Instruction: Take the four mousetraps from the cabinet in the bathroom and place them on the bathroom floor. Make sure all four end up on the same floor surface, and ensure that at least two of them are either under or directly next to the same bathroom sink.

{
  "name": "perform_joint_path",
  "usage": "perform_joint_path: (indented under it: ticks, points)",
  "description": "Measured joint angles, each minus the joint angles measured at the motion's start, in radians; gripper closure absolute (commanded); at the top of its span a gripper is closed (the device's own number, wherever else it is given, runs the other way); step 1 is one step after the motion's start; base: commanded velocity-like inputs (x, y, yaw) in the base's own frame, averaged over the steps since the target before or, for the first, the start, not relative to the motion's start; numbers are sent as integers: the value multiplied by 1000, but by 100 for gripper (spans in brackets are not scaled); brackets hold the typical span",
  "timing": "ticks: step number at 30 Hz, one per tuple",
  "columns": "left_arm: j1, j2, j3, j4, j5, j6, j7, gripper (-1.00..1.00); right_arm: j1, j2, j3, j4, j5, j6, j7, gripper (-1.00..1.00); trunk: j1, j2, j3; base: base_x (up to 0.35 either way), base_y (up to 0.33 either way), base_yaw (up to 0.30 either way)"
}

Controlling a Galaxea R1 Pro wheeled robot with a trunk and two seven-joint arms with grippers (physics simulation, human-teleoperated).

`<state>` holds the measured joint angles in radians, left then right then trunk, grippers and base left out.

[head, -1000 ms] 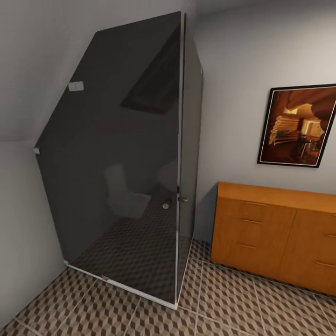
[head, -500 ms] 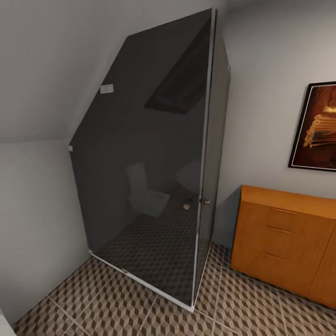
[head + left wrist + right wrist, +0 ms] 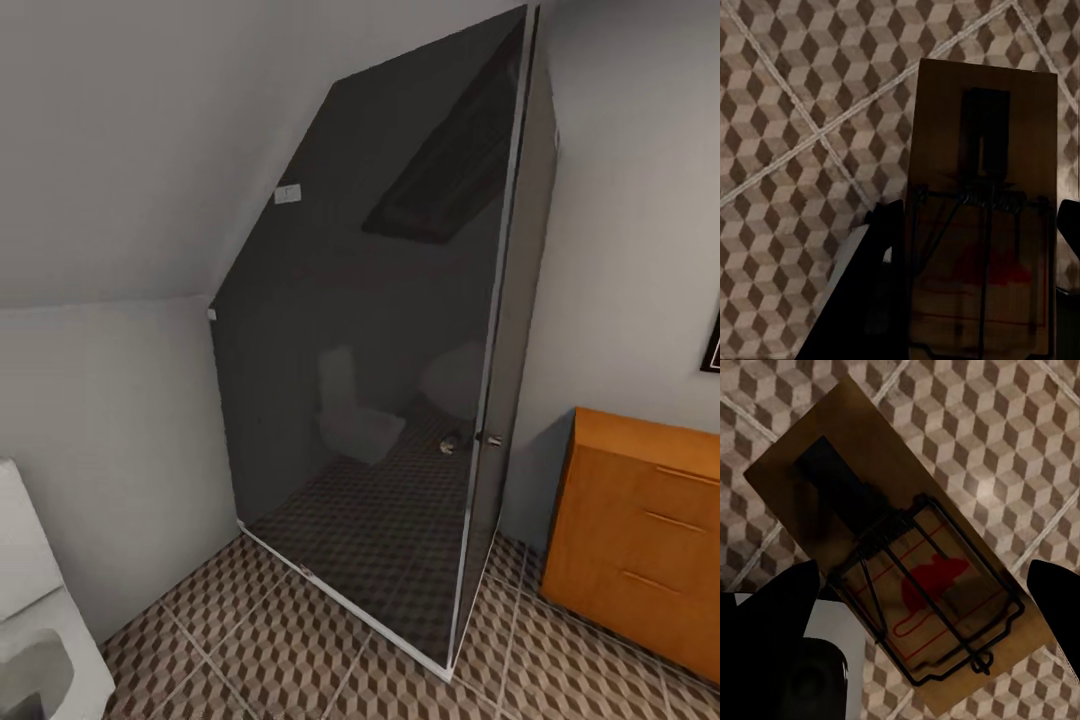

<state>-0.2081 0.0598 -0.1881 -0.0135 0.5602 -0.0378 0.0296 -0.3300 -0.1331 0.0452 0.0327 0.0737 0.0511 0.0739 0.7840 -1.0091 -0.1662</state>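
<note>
Cabinet (image 3: 640, 540) farther right (camera turned)

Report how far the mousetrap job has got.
Partly done: two traps are out of the cabinet and in hand, one between the left gripper's fingers, one mousetrap between the right gripper's. None lies on the tiled floor in view. Placing near a sink remains; the other two aren't visible.
</note>
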Motion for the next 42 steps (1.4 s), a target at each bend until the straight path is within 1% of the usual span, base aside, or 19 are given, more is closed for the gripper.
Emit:
perform_joint_path:
  ticks: [4,7,15,42]
  points:
    - [0,-31,0,0,0,1,-3,100,0,0,0,0,0,1,0,100,0,0,0,0,0,300]
    - [0,-40,-1,0,-3,0,-4,100,0,0,0,0,1,1,0,100,0,0,0,0,0,300]
    - [0,-37,-2,0,2,0,-3,100,0,0,0,0,0,0,0,100,0,0,0,0,0,300]
    - [0,-37,-5,0,1,-1,-4,100,0,0,0,0,0,0,0,100,0,0,0,0,0,300]
